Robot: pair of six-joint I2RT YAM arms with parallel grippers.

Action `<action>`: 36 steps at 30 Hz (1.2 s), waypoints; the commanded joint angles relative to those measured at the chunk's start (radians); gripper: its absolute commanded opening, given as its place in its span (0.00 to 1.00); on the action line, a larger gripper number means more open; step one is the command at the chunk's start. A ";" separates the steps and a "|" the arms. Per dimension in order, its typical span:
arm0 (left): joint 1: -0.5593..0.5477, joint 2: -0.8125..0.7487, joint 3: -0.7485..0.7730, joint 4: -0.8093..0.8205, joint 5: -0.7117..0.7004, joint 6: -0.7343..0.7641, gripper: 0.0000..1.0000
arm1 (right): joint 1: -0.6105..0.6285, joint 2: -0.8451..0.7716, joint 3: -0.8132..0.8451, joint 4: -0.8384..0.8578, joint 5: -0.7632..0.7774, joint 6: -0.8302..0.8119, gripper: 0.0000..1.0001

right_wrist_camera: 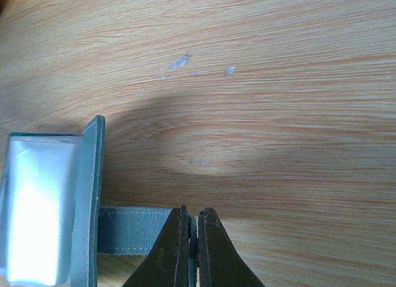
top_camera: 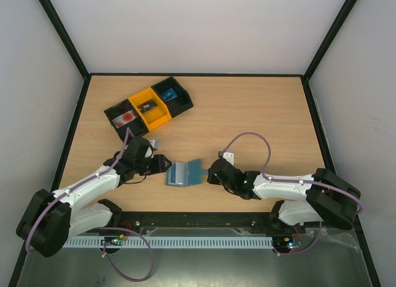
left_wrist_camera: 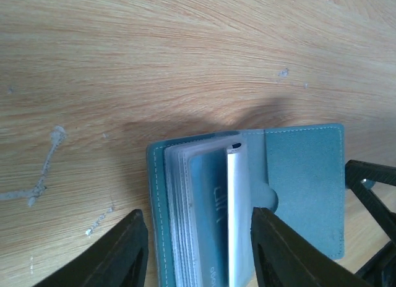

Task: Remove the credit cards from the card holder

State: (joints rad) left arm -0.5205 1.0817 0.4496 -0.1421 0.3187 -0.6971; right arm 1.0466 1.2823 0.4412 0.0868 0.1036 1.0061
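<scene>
The grey-blue card holder (top_camera: 179, 174) lies open on the table between the two arms. In the left wrist view its right panel (left_wrist_camera: 303, 182) is tilted up and its stack of clear sleeves stands up, with a blue credit card (left_wrist_camera: 207, 206) with white print inside a sleeve. My left gripper (left_wrist_camera: 198, 250) is open, one finger on each side of the sleeve stack. My right gripper (right_wrist_camera: 193, 222) is shut on the holder's side tab (right_wrist_camera: 133, 228), at the holder's right edge (top_camera: 210, 174). The holder's panel edge (right_wrist_camera: 86, 194) stands at the left of the right wrist view.
A black-and-yellow three-compartment tray (top_camera: 148, 106) with small items sits at the back left. A small white piece (top_camera: 229, 156) is mounted on the right gripper. A small grey piece (top_camera: 153, 141) is mounted on the left gripper. Black frame rails edge the table.
</scene>
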 commanded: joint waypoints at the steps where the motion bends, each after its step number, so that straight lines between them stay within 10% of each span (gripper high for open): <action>1: 0.004 -0.003 0.000 0.051 0.048 0.011 0.44 | -0.001 0.019 -0.016 -0.022 0.069 -0.012 0.02; 13: 0.004 0.021 -0.036 0.278 0.233 -0.079 0.69 | -0.001 -0.003 -0.017 0.026 0.027 -0.020 0.02; 36: -0.047 0.269 -0.056 0.514 0.313 -0.208 0.72 | -0.001 0.018 -0.048 0.099 -0.001 -0.021 0.02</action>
State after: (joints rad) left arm -0.5411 1.3499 0.3809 0.3145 0.5961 -0.8562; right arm 1.0466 1.2915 0.3996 0.1535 0.0879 0.9916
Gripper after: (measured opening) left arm 0.715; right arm 0.023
